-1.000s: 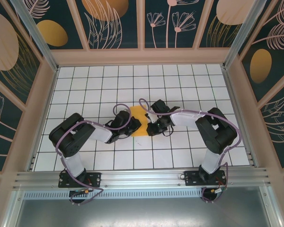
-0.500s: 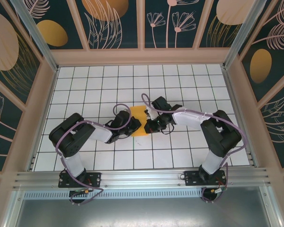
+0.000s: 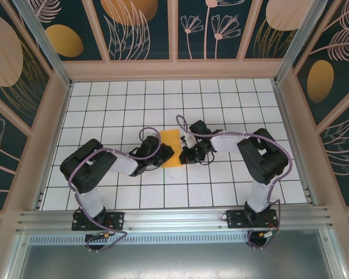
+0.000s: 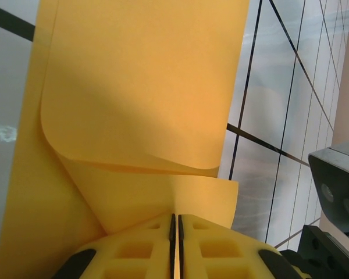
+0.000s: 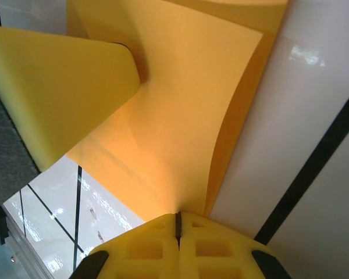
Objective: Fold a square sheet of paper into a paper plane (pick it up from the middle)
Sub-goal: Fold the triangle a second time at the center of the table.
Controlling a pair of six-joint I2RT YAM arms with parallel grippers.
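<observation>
The square sheet of paper (image 3: 170,146), orange-yellow, is held between the two arms over the middle of the grid table. My left gripper (image 3: 161,154) is at its left side and my right gripper (image 3: 184,152) pinches its right side. In the left wrist view the sheet (image 4: 139,87) curls over in a rounded flap, and its lower layer runs into the slightly open left gripper (image 4: 174,216). In the right wrist view the paper (image 5: 174,116) narrows down into the shut right gripper (image 5: 177,214). It is a bent sheet; no paper plane shape is in view.
White grid table (image 3: 221,104) with raised walls (image 3: 174,68) all round, open squares behind and beside the arms. A yellow finger of the left gripper (image 5: 58,87) stands close to the paper. A grey part of the right arm (image 4: 337,180) lies just past the sheet.
The right arm's elbow has drawn in and its wrist has shifted slightly towards the back. More of the sheet shows between the grippers now. The left arm has stayed put.
</observation>
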